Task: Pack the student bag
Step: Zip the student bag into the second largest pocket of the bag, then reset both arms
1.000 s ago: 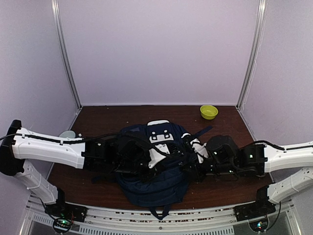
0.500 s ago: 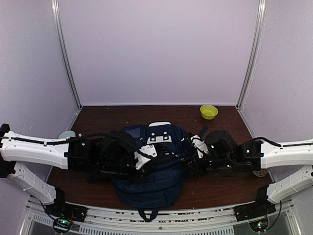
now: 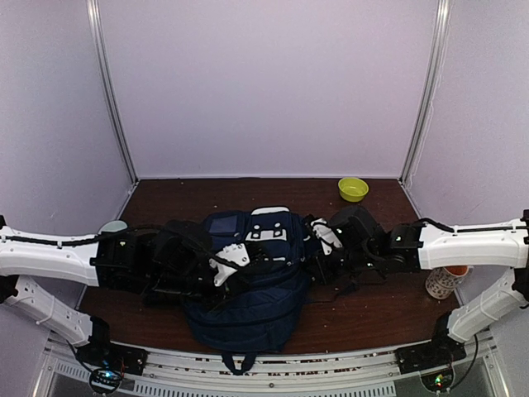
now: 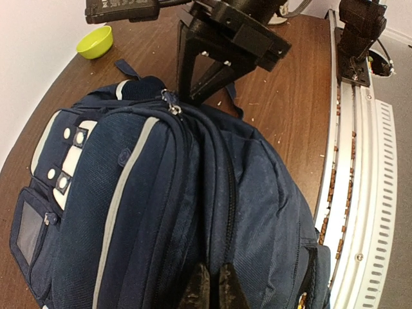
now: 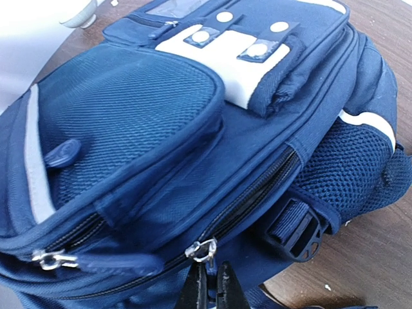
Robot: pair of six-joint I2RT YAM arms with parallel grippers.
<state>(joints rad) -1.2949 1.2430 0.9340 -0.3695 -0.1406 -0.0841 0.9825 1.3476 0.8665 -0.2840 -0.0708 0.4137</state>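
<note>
Top view: high at near edge, looking down on table (image 3: 372,310). Wrist views: close, opposite sides, sharing student bag (image 5: 161,129).

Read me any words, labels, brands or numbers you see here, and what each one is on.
None can be read.
The student bag has a round badge on its front pocket, but its marking is too blurred to read.
The patterned cup shows no legible lettering.

The student bag (image 5: 129,116): matt woven cloth (mesh pocket (image 5: 360,161), shiny metal zip pulls (image 5: 201,250)); table (image 4: 277,96): dark wood.
</note>
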